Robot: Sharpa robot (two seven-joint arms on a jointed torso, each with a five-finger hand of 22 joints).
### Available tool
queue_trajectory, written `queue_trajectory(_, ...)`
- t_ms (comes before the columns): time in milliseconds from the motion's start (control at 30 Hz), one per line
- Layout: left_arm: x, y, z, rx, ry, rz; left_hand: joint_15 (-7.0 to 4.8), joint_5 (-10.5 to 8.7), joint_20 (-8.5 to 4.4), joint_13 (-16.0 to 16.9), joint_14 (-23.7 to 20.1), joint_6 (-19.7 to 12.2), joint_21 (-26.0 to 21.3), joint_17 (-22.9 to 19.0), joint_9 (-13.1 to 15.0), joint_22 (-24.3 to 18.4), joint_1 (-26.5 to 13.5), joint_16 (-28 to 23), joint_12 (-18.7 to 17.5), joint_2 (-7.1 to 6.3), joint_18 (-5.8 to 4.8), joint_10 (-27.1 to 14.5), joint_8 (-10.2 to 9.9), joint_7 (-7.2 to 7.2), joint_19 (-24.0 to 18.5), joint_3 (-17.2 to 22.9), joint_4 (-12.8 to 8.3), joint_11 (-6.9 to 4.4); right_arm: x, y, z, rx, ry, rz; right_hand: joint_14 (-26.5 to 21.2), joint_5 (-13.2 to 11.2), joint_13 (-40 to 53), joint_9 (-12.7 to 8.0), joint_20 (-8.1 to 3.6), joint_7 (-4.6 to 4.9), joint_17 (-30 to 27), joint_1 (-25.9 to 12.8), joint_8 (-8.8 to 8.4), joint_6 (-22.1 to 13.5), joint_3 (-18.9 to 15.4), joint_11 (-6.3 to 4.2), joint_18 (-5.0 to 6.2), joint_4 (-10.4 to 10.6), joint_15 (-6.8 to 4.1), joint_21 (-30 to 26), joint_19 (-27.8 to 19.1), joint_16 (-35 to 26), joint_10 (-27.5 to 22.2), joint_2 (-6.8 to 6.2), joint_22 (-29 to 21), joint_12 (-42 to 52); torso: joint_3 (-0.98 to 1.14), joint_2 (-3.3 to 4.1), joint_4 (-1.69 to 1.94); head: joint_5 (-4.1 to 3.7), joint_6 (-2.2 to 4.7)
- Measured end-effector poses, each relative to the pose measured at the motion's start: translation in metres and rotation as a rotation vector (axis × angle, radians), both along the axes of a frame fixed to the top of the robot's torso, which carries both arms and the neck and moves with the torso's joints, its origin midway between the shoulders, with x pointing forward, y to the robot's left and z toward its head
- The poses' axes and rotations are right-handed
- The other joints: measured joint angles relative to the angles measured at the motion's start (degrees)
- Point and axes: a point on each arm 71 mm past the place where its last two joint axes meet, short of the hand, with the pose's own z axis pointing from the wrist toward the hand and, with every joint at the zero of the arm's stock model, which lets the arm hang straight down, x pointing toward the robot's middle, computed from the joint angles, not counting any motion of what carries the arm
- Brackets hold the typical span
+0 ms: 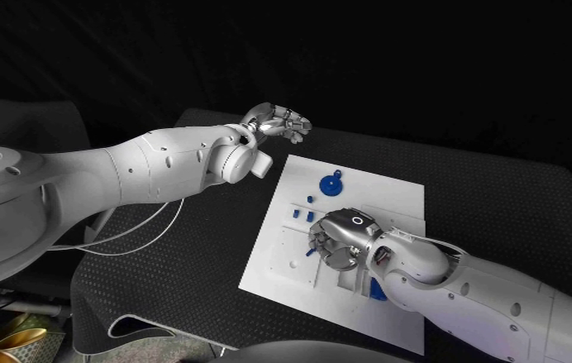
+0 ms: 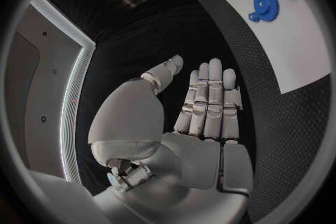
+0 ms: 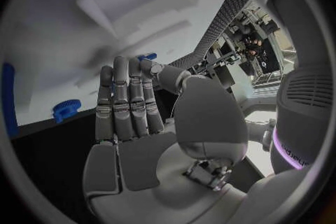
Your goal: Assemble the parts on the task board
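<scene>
Board [image 1: 382, 193] white, flat at counter [image 1: 178, 264] middle. Blue gear [image 1: 331, 185] near board's far edge; small blue parts [image 1: 302, 212] near its left edge. Left hand [image 1: 281, 121] off board, above counter's far edge, fingers straight, empty. Right hand [image 1: 340, 239] over board middle, fingers extended, holding nothing.

A black table [image 1: 178, 272] with a finely textured, dotted top spreads across the middle of the head view. Thin white cables [image 1: 131, 226] loop over its left edge. At the bottom left corner, below the table, sits a brass-coloured object [image 1: 21, 342], too small to identify.
</scene>
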Motion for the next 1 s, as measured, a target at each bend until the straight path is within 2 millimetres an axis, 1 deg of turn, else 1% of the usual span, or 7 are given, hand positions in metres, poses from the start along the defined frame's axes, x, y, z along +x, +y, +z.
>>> queue_trajectory(500,0.0001,0.0002,0.0,0.0,0.0,0.001,0.0,0.0,0.0,0.0,0.0,0.0,0.0,0.1,0.0,0.0,0.0,0.0,0.0,0.0,0.0,0.0,0.0,0.0,0.0,0.0,0.0,0.0,-0.0008,-0.0018,0.0008,0.004,-0.002,-0.003,0.0,0.0,0.0,0.0,0.0,0.0,0.1,0.0,0.0,0.0,-0.2,0.0,0.0,-0.2,0.0,0.0,0.0,0.0,0.0,0.0,0.0,0.0,0.01,0.02,-0.01,-0.15,-0.06)
queue_trajectory(767,0.0001,0.0011,0.0,0.001,0.001,0.002,0.0,0.0,0.0,-0.1,0.0,-0.1,0.0,0.1,0.0,0.0,0.0,0.0,0.0,0.0,0.0,0.0,0.0,-0.12,0.0,0.0,0.0,0.0,-0.0023,-0.0037,0.0027,0.017,-0.004,-0.007,0.0,0.0,0.0,0.0,0.0,0.0,0.1,0.0,0.0,0.0,-0.2,0.0,0.0,-0.2,0.0,0.0,0.0,-0.2,0.0,0.0,0.0,0.0,-0.03,0.01,-0.01,-0.24,0.09)
queue_trajectory(800,0.0001,0.0013,0.0,0.001,0.001,0.003,0.0,0.0,0.0,-0.1,0.0,-0.2,0.0,0.1,0.0,0.0,0.0,-0.2,0.0,0.0,0.0,0.0,0.0,-0.15,0.0,0.0,0.0,0.0,-0.0024,-0.0039,0.0029,0.019,-0.003,-0.008,0.0,0.0,0.0,0.0,0.0,0.0,0.1,0.0,-0.21,0.0,-0.3,0.0,0.0,-0.1,0.0,0.0,0.0,-0.4,0.0,-0.01,0.0,-0.3,-0.03,0.01,-0.01,-0.25,0.11)
queue_trajectory(833,0.0001,0.0016,0.0,0.001,0.001,0.003,0.0,0.0,0.0,-0.1,0.0,-0.2,0.0,0.1,0.0,0.0,0.0,-0.2,0.0,0.0,0.0,0.0,0.0,-0.15,0.0,0.0,0.0,0.0,-0.0024,-0.0041,0.0031,0.023,-0.002,-0.01,0.0,0.3,0.1,0.0,0.0,0.02,0.1,-0.2,-0.33,0.0,-0.4,0.0,0.0,0.1,0.0,0.0,0.0,-0.5,0.0,0.0,0.0,-0.5,-0.03,0.01,-0.01,-0.25,0.12)
queue_trajectory(867,0.0001,0.0018,0.0,0.001,0.001,0.003,0.0,0.0,0.0,-0.1,0.0,-0.2,0.0,0.1,0.0,0.0,0.0,-0.2,0.0,0.0,0.0,0.0,0.0,-0.15,0.0,0.0,0.0,0.0,-0.0023,-0.0044,0.0033,0.026,-0.001,-0.012,0.0,1.2,0.2,0.1,0.12,0.25,0.1,-0.7,-0.52,-0.2,-0.7,0.13,0.0,0.4,0.0,0.0,-0.1,-0.8,-0.1,-0.24,0.0,-0.8,-0.03,0.01,-0.01,-0.25,0.12)
queue_trajectory(933,0.0001,0.0021,0.0,0.001,0.001,0.004,0.0,0.0,0.0,-0.1,0.0,-0.2,0.0,0.2,0.0,0.0,0.0,-0.2,0.0,0.0,0.0,0.0,0.0,-0.15,0.0,0.0,0.0,0.0,-0.0022,-0.0048,0.004,0.036,0.004,-0.016,-0.2,3.0,0.2,0.4,0.39,0.55,0.1,-1.5,-0.98,-1.2,-1.7,0.66,0.0,0.3,0.2,0.0,-0.4,-1.1,-0.7,-0.91,0.0,-1.4,-0.03,0.01,-0.01,-0.25,0.08)
queue_trajectory(1000,0.0001,0.0021,0.0,0.001,0.001,0.004,0.0,0.0,0.0,-0.1,0.0,-0.2,0.0,0.2,0.0,0.0,0.0,-0.2,0.0,0.0,0.0,0.0,0.0,-0.15,0.0,0.0,0.0,0.0,-0.0021,-0.0048,0.0045,0.043,0.009,-0.018,-0.4,4.9,0.3,0.7,0.48,1.04,0.2,-2.9,-1.55,-2.7,-4.6,1.03,0.01,-0.5,0.38,0.0,-1.0,-1.5,-1.0,-1.3,0.0,-2.0,-0.03,0.01,-0.01,-0.25,0.06)
